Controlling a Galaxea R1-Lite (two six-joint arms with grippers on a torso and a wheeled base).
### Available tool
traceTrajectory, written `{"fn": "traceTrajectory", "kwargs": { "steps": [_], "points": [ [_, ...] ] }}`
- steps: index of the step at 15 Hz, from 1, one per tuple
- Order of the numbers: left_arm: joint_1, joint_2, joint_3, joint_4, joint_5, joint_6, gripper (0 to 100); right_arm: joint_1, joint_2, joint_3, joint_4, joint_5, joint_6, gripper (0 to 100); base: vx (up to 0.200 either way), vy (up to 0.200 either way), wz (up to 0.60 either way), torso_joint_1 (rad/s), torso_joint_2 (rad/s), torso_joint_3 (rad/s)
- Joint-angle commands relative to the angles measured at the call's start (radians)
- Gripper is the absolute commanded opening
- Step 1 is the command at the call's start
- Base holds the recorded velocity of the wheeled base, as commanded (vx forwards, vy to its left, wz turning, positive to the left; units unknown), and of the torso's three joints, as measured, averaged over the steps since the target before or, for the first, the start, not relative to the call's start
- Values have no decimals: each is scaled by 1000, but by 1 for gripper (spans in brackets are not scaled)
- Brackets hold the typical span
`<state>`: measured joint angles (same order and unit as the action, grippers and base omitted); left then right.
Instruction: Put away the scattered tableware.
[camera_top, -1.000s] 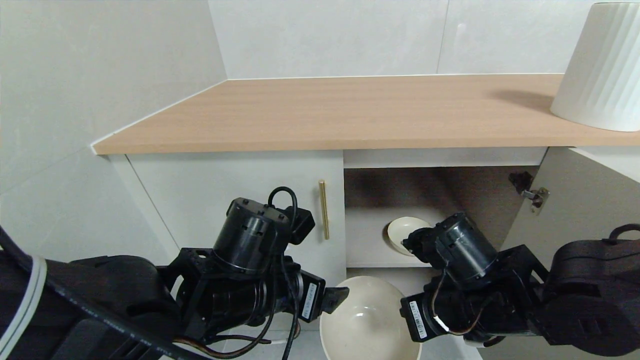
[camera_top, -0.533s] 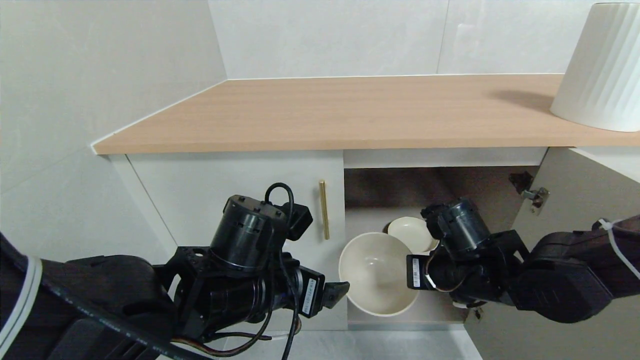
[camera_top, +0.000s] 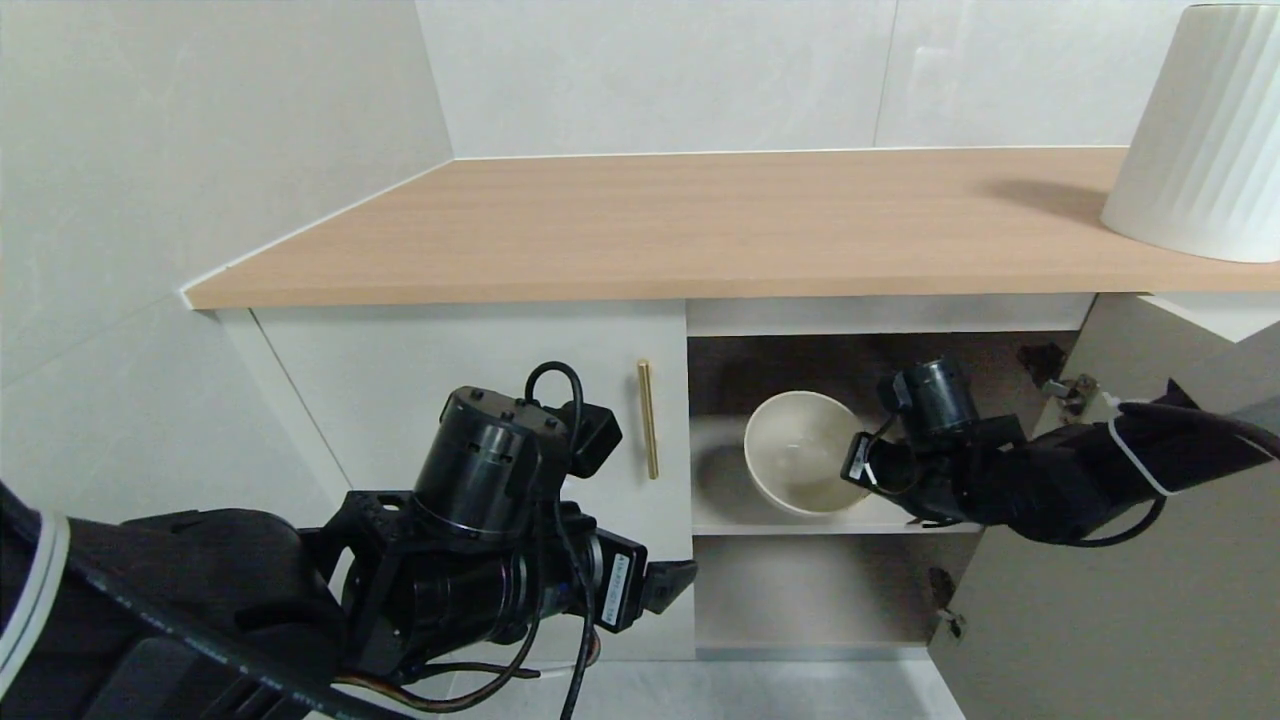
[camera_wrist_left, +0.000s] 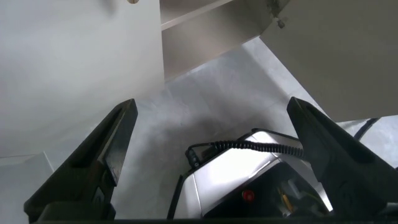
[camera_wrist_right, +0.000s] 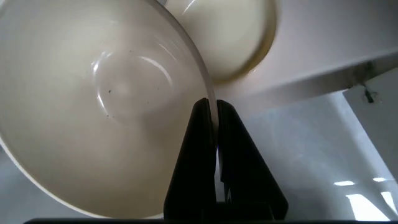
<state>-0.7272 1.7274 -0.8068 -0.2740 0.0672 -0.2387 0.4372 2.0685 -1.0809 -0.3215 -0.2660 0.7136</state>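
A large cream bowl (camera_top: 797, 465) hangs tilted just above the middle shelf (camera_top: 720, 505) of the open cabinet, its rim pinched by my right gripper (camera_top: 858, 470), which is shut on it. In the right wrist view the fingers (camera_wrist_right: 208, 146) clamp the bowl (camera_wrist_right: 99, 93) by its rim, and a smaller cream bowl (camera_wrist_right: 239, 34) rests on the shelf just behind it. My left gripper (camera_wrist_left: 211, 130) stands open over the grey floor in front of the shut left door, holding nothing.
The cabinet's right door (camera_top: 1110, 560) is swung open beside my right arm. The left door (camera_top: 470, 370) is shut, with a brass handle (camera_top: 647, 418). A white ribbed container (camera_top: 1205, 130) stands on the wooden countertop (camera_top: 700, 220) at the right. The bottom shelf (camera_top: 810, 600) lies below.
My right arm has moved the large bowl level into the cabinet, over the middle shelf in front of the small bowl. The left arm has barely moved.
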Motion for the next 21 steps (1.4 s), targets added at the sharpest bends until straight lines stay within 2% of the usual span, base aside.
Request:
{"fn": "traceTrajectory", "kwargs": {
  "steps": [1, 11, 21],
  "points": [
    [0, -2, 1, -1, 0, -1, 100, -54, 97, -73, -1, 4, 15, 0, 0, 0, 0, 0, 0, 0],
    [0, 6, 3, -1, 0, -1, 100, -130, 239, -225, 1, 4, 12, 0, 0, 0, 0, 0, 0, 0],
    [0, 7, 3, -1, 0, -1, 100, -147, 266, -237, 1, -7, 13, 0, 0, 0, 0, 0, 0, 0]
  ]
}}
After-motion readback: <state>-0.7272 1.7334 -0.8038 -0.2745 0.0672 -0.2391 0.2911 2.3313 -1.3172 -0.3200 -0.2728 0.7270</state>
